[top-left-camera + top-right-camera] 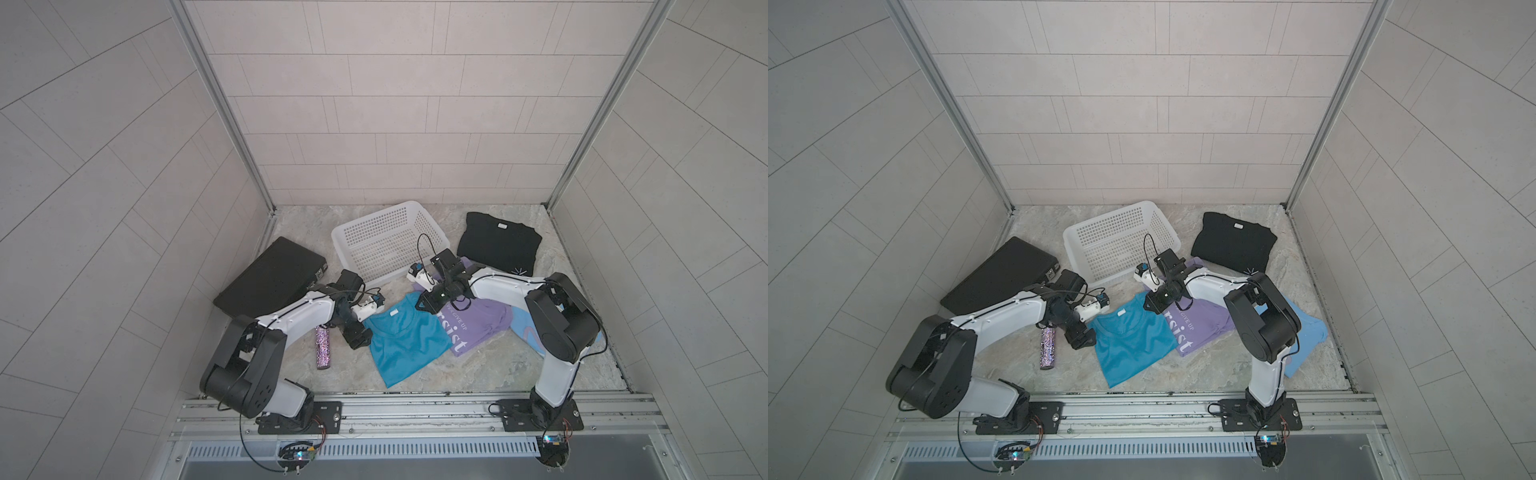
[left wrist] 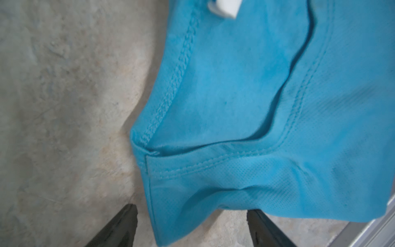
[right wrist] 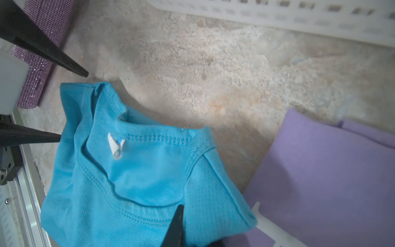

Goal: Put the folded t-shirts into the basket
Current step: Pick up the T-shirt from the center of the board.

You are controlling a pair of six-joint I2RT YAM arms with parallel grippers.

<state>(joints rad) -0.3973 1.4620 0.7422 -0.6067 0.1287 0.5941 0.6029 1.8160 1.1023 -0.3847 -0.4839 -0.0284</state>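
Observation:
The teal t-shirt (image 1: 409, 338) (image 1: 1133, 343) lies near the front middle, partly over the lilac "Persist" shirt (image 1: 478, 322). My right gripper (image 1: 424, 306) (image 3: 192, 231) is shut on the teal shirt's (image 3: 149, 171) far right shoulder, with cloth bunched between the fingers. At the shirt's left corner my left gripper (image 1: 360, 337) (image 2: 191, 209) stands open, a finger on each side of the teal cloth (image 2: 235, 96). A light blue shirt (image 1: 524, 330) lies mostly hidden under the right arm. The black shirt (image 1: 496, 243) sits at the back right. The white basket (image 1: 374, 245) stands empty behind the shirts.
A flat black case (image 1: 270, 276) lies at the left, beside the left arm. A glittery purple cylinder (image 1: 323, 348) rests just left of the left gripper. Walls enclose the floor on three sides, and a metal rail (image 1: 415, 401) runs along the front.

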